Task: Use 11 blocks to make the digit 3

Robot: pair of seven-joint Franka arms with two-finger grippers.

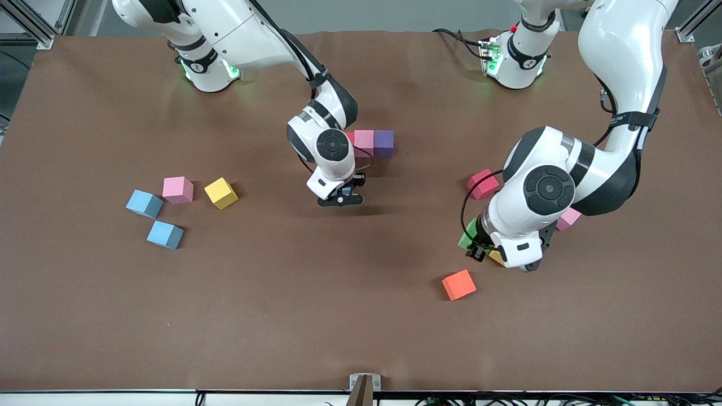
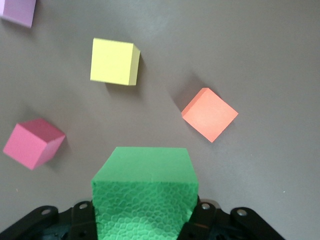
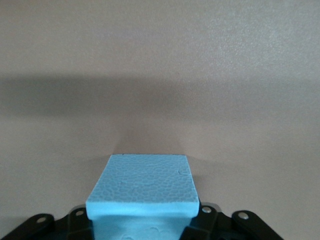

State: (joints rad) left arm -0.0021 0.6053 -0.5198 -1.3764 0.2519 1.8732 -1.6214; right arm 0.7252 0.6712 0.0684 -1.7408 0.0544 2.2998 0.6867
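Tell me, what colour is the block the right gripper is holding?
Light blue block, best seen in the right wrist view.

Green block [image 2: 145,192], blue block [image 3: 142,192], brown table [image 1: 282,316]

The setting is a robotics laboratory. Two white industrial arms are bolted by their bases [image 1: 206,70] along the top of the frame onto a desk [image 1: 282,316] covered in plain brown matting. Aluminium extrusion framing [image 1: 34,22] stands at the upper corners. Loose cabling [image 1: 507,399] runs along the bottom edge, beside a small bracket [image 1: 364,386] at bottom centre.
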